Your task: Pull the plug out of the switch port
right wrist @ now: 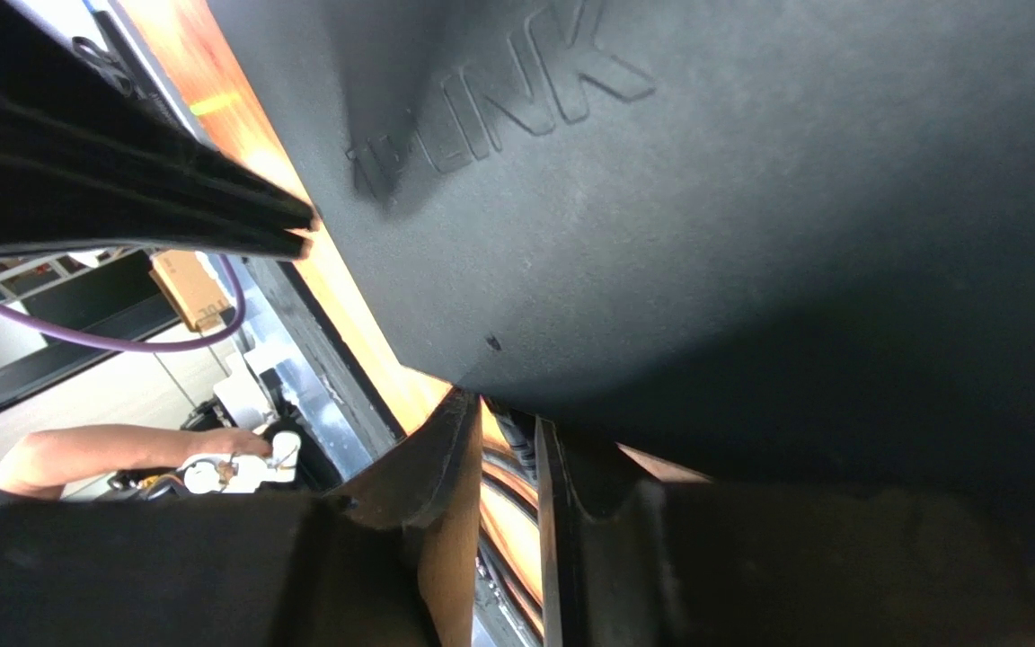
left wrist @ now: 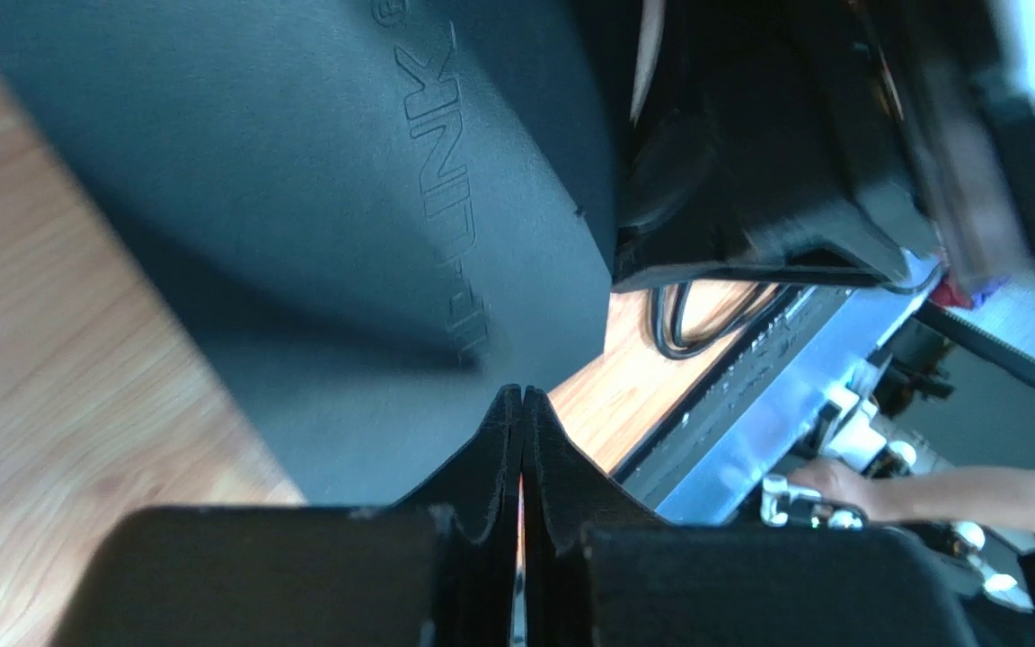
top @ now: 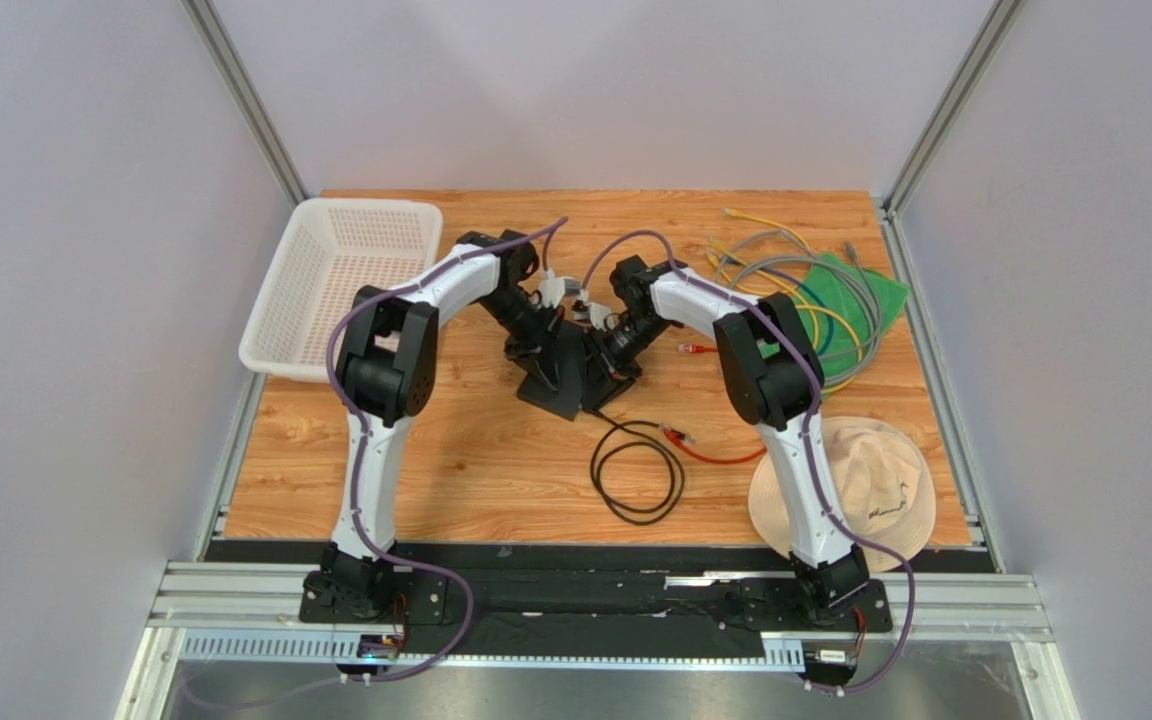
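The left end effector [left wrist: 523, 418] has its fingers pressed together, tips at the edge of the switch [left wrist: 348, 202]. The right end effector [right wrist: 507, 445] stands a narrow slit apart just under the switch's other side. Bench [right wrist: 348, 290] and a dark line show through the slit, and the black cable's plug end is pinched in it.

From above, the switch sits mid-bench between the two end effectors and looks tipped up rather than flat. A black cable [top: 636, 468] runs from its near edge into a loop on the bench. The port is hidden in all views.

Judged risks:
- Neither end effector seems to have a firm hold on the box. A pull on the cable could drag or flip the switch instead of freeing the plug.
- Pressed-together fingers can only push, so the switch may skid across the wood.
- If the plug has a latch tab, a straight tug could strain the cable or port.
- The two wrists are very close and may collide.
- The loose loop could snag a finger.

Further out, the white basket [top: 274, 323] at far left holds nothing I can see. At far right, a tangle of cables [top: 778, 278] lies partly on a green cloth [top: 856, 293], in no container. A hat [top: 853, 480] lies near the right arm's base.
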Tool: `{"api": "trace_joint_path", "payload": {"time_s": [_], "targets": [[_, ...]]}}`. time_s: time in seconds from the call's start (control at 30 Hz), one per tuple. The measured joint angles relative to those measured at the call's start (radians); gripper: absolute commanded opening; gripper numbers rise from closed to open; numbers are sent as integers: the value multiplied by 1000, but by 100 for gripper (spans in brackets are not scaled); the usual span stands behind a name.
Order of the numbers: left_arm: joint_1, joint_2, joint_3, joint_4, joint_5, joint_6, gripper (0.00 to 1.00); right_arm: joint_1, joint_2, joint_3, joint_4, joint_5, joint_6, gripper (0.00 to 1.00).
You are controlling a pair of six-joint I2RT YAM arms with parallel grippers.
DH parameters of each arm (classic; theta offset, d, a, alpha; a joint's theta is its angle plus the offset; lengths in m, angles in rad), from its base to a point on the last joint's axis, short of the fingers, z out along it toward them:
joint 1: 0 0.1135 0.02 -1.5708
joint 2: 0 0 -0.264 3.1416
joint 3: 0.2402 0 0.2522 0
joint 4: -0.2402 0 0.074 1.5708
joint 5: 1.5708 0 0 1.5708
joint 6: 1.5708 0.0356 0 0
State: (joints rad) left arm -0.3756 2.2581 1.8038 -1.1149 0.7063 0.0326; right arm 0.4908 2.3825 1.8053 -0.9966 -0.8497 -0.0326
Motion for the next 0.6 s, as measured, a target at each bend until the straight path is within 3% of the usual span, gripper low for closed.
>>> {"api": "trace_joint_path", "payload": {"time_s": [0.37, 0.6], "targets": [[-1, 31, 0, -2, 2, -30, 0, -24, -21, -28, -126, 56, -102, 0], [-2, 48, 56, -15, -17, -22, 0, -132, -34, -35, -204, 80, -176, 0]]}}
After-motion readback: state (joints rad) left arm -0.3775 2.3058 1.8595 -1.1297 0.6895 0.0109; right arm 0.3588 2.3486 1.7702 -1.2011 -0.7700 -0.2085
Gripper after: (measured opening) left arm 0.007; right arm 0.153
